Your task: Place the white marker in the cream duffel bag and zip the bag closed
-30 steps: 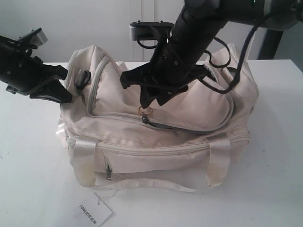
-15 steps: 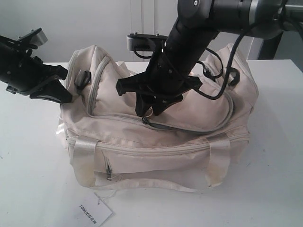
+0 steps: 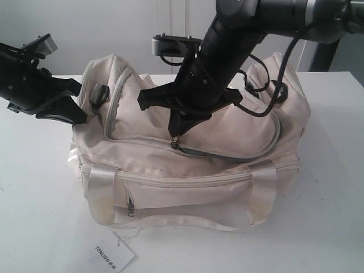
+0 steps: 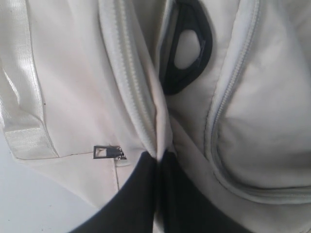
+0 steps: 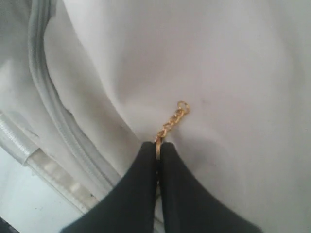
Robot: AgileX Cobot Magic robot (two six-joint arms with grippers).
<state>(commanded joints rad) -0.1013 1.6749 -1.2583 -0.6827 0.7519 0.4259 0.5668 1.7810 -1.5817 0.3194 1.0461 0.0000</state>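
Your white desk (image 3: pixel 335 216) carries the big cream duffel bag (image 3: pixel 187 187). A dark gap shows along its top zip, so it is not shut yet. Your left pincer (image 4: pixel 158 160) is squeezed tight on a fold of cloth at the bag's end, likely to hold the bag steady. Your right pincer (image 3: pixel 177 134) is squeezed tight on the little gold ring (image 5: pixel 158 145) of the zip, ready to pull. The outside view shows only a bit of that ring. The right wrist view shows it best, with its chain (image 5: pixel 173 119). No view shows the white marker, so it may be inside.
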